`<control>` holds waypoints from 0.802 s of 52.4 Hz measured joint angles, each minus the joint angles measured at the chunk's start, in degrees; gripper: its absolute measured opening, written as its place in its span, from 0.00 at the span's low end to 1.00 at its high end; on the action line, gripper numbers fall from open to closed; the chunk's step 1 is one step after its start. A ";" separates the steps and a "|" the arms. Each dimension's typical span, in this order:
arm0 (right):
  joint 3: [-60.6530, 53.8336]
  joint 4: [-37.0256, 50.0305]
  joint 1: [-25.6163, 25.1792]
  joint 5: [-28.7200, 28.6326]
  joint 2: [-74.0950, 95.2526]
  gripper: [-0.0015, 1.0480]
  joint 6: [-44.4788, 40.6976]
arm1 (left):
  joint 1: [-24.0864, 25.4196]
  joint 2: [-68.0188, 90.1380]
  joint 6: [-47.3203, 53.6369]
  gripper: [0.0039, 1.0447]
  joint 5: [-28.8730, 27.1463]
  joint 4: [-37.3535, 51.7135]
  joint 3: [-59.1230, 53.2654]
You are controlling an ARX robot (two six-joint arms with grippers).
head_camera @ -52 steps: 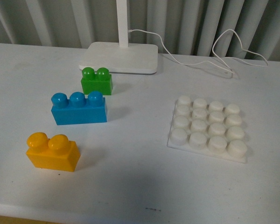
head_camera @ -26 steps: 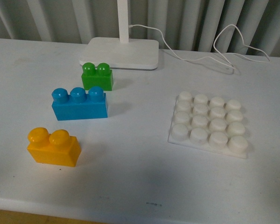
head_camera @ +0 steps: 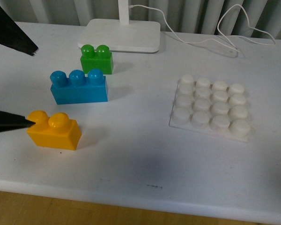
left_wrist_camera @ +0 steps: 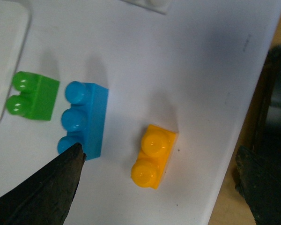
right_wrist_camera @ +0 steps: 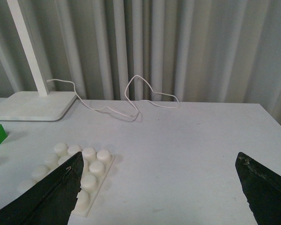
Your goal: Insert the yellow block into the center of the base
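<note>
The yellow block (head_camera: pixel 54 130) lies near the table's front left, studs up. My left gripper (head_camera: pixel 33 86) has come in from the left edge, open, with one dark fingertip (head_camera: pixel 18 122) right beside the block. In the left wrist view the yellow block (left_wrist_camera: pixel 153 156) shows between the spread fingers of the left gripper (left_wrist_camera: pixel 159 152), untouched. The white studded base (head_camera: pixel 210 108) lies flat at the right, nothing on it. My right gripper (right_wrist_camera: pixel 160 157) is open over bare table beside the base (right_wrist_camera: pixel 75 176); it does not show in the front view.
A blue three-stud brick (head_camera: pixel 78 86) and a green brick (head_camera: pixel 97 58) stand behind the yellow block. A white lamp base (head_camera: pixel 121 35) with its cable (head_camera: pixel 234 28) sits at the back. The table's front edge (head_camera: pixel 154 206) is close to the yellow block.
The left gripper's dark fingers have entered the front view from the left, beside the yellow block. The front view now looks further down, showing the table's front edge. The bricks have not moved.
</note>
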 joint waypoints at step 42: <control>0.00 0.00 0.00 0.00 0.00 0.91 0.00 | -5.14 22.88 15.19 0.94 -12.04 -8.04 12.90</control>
